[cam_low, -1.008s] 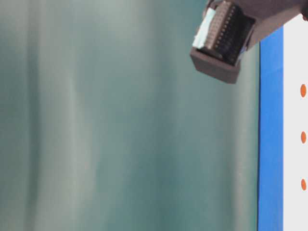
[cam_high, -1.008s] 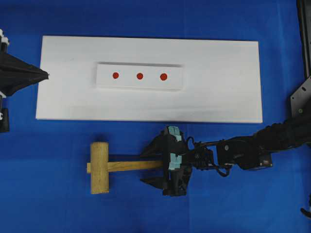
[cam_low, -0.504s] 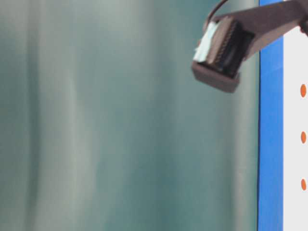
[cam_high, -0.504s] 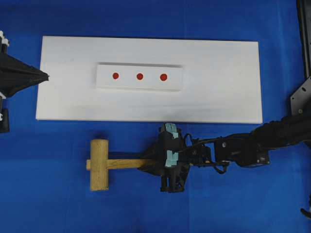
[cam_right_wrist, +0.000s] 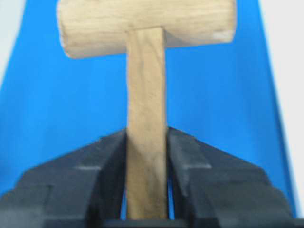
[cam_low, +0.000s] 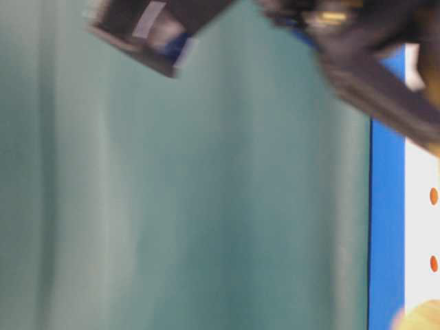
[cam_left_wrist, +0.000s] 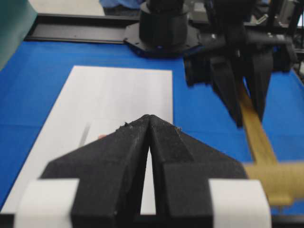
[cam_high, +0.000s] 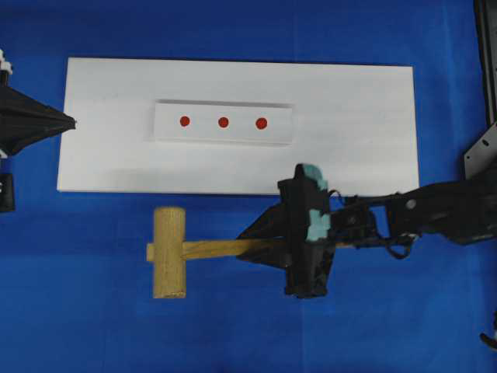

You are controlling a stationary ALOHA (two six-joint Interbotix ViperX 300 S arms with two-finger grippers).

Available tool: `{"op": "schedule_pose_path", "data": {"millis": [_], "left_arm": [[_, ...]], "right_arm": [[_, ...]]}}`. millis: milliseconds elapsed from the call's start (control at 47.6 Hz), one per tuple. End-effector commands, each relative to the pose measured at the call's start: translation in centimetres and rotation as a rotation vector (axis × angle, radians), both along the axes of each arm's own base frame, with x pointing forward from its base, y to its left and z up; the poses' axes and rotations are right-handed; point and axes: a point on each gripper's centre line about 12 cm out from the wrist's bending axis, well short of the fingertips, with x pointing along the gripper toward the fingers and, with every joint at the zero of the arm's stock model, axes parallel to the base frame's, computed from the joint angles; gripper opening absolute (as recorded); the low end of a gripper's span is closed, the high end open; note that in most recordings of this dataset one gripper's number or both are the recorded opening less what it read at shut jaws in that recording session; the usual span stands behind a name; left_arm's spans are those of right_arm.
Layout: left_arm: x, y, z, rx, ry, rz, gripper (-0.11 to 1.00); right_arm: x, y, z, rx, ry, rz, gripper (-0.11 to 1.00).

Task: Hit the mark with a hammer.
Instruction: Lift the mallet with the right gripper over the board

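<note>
We see desk (cam_high: pixel 78 326) straight from overhead; table-level view blurred, sideways; wrist cameras look close along each end effector, both sharing hammer (cam_right_wrist: pixel 146 95) handle.

Right hand (cam_right_wrist: pixel 146 190) was clamped on the hammer (cam_high: pixel 203 250) handle, arm stretched in from the right; left hand (cam_left_wrist: pixel 150 118) was pinched together, idle.

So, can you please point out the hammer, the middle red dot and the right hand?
hammer (cam_high: pixel 169 252): overhead view, middle of the cylindrical head.
middle red dot (cam_high: pixel 223 122): overhead view, centre of the dot.
right hand (cam_right_wrist: pixel 146 156): right wrist view, between the fingertips, on the handle.
</note>
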Motion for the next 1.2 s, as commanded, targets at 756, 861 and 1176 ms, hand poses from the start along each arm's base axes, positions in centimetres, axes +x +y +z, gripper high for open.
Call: {"op": "schedule_pose_path", "data": {"millis": [756,861,1176], "left_arm": [[0.0,-0.1,0.2,-0.016,0.004,-0.002,0.00],[0.0,-0.1,0.2,-0.016,0.004,-0.002,0.00],[0.0,-0.1,0.3,-0.017,-0.001,-0.002,0.00]], "right_arm": [[0.4,-11.8,5.9,-0.354,-0.069,-0.116,0.10],[0.5,-11.9,6.6,-0.452,-0.102,-0.085,0.10],[1.0,-12.7,8.8,-0.830,-0.251,-0.047,0.10]]}}
